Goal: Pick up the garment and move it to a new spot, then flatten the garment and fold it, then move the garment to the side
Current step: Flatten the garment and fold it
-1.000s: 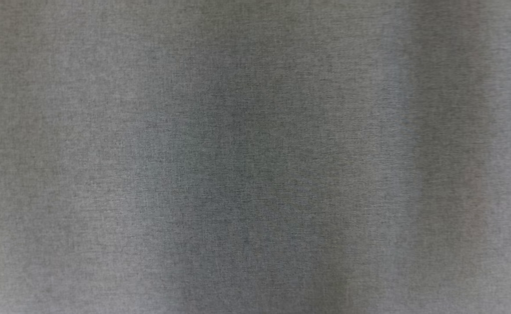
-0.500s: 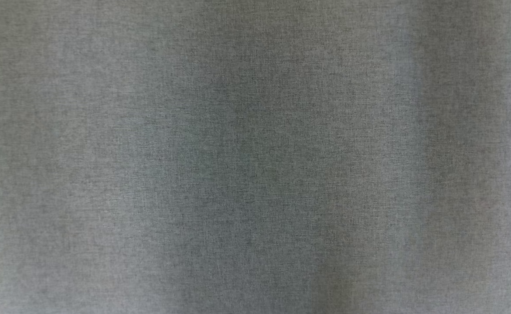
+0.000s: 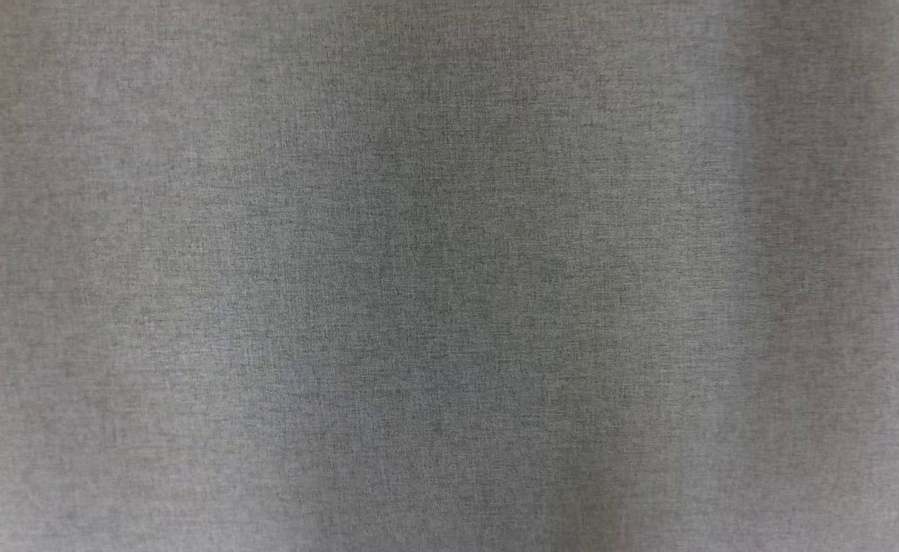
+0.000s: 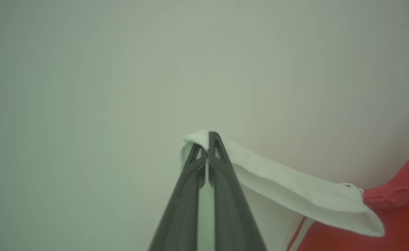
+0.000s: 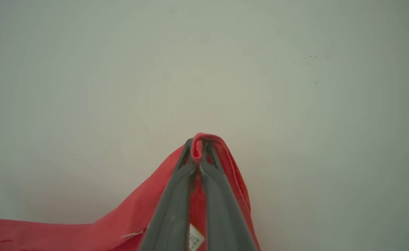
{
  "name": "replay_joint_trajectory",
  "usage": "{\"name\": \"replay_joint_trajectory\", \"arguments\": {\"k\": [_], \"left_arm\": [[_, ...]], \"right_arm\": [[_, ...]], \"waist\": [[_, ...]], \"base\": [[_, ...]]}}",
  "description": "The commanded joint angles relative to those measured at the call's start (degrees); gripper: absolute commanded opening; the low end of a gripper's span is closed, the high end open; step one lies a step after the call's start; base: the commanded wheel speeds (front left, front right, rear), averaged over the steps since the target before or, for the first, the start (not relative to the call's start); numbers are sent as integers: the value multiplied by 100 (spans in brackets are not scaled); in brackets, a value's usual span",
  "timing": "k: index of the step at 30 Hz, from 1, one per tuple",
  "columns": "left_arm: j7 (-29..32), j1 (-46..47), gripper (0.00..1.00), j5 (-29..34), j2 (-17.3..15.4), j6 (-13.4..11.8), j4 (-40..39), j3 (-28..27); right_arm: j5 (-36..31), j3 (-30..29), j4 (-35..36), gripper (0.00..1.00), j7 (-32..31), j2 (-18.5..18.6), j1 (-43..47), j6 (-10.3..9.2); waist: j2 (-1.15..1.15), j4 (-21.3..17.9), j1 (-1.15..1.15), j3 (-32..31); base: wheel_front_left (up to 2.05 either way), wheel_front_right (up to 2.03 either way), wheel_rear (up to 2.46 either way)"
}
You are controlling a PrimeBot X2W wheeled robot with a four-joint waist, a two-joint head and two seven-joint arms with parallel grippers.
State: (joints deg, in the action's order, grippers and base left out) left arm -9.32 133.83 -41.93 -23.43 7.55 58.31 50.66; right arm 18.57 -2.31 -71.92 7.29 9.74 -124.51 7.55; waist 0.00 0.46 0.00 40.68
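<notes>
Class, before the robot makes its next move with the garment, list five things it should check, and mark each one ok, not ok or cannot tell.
1. Left gripper grip: ok, shut on the white edge of the garment.
2. Right gripper grip: ok, shut on a red fold.
3. Garment flat: not ok, it is bunched at both grippers.
4. Landing spot: cannot tell; the head view gives a blurred grey weave.
5. Slack between the grippers: cannot tell.
</notes>
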Motion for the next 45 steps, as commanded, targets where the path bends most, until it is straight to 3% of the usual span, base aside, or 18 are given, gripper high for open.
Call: {"name": "replay_joint_trajectory", "arguments": {"k": [1, 9, 14, 18, 24, 31, 37, 41, 45], "left_arm": [[-86, 39, 0, -105, 17, -14, 33, 14], [-447, -681, 0, -528, -222, -14, -367, 284], [-578, -1576, 0, -914, -405, -14, -774, 105], [-595, -2531, 0, -1002, -650, -73, -1382, -359], [-586, -4121, 0, -897, -916, -411, -2515, -931], [-587, -6578, 0, -776, -1203, -1229, -4415, -1727], [-588, -8689, 0, -541, -1303, -1708, -5749, -2210], [-588, -9951, 0, -459, -1222, -1867, -6342, -2391], [-588, -11054, 0, -447, -928, -1913, -6705, -2559]], "right_arm": [[28, 34, -32, 0, 42, -24, -20, -16], [254, 457, 162, 0, 68, -112, 478, -16], [731, 804, 545, 0, 71, -155, 1304, -16], [1225, 1162, 1075, 0, 85, -113, 2197, -16], [1962, 1515, 1938, 0, 33, 145, 3505, -16], [2768, 1778, 3111, 0, 112, 426, 5473, -16], [3097, 1947, 3872, 0, 83, 483, 7024, -16], [3222, 1992, 4322, 0, 76, 512, 8022, -15], [3349, 1868, 4692, 0, 110, 504, 9018, -15]], "waist": [[0, 17, 0, 29], [0, 58, 0, -11], [0, 77, 0, -309], [0, 19, 0, -635], [0, -4, 0, -1060], [0, -110, 0, -1593], [0, -164, 0, -2009], [0, -151, 0, -2232], [0, -71, 0, -2432]], "base": [[0, 0, 0], [0, 0, 0], [0, 0, 0], [0, 0, 0], [0, 0, 0], [0, 0, 0], [0, 0, 0], [0, 0, 0], [0, 0, 0]]}}
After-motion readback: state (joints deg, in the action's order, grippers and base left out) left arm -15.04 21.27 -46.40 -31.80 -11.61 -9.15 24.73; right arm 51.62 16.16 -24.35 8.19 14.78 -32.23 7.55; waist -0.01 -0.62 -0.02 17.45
